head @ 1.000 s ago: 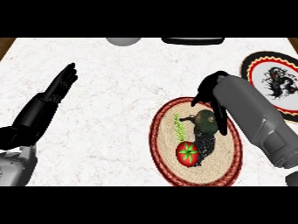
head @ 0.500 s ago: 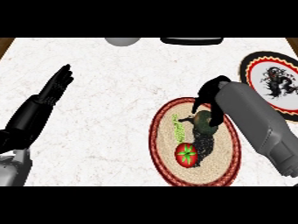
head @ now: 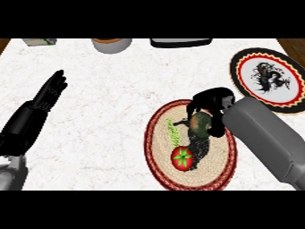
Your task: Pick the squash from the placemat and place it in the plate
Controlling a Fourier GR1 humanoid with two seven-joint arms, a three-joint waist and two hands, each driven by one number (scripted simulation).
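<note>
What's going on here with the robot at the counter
The right hand is curled over the squash, which sits on the round placemat beside a red tomato design. The plate waits at the right, with nothing on it. The left hand rests open at the left. The squash has not reached the plate yet.

Right forearm: grey, enters from lower right edge, angled up and left toward view centre. Right robot hand [head: 211, 100]: black, fingers curled downward round dark rounded object beneath palm. Left forearm: enters from lower left corner, angled up and right. Left robot hand [head: 49, 93]: black, fingers straight and together, pointing up-right, holding nothing, well apart from right
</note>
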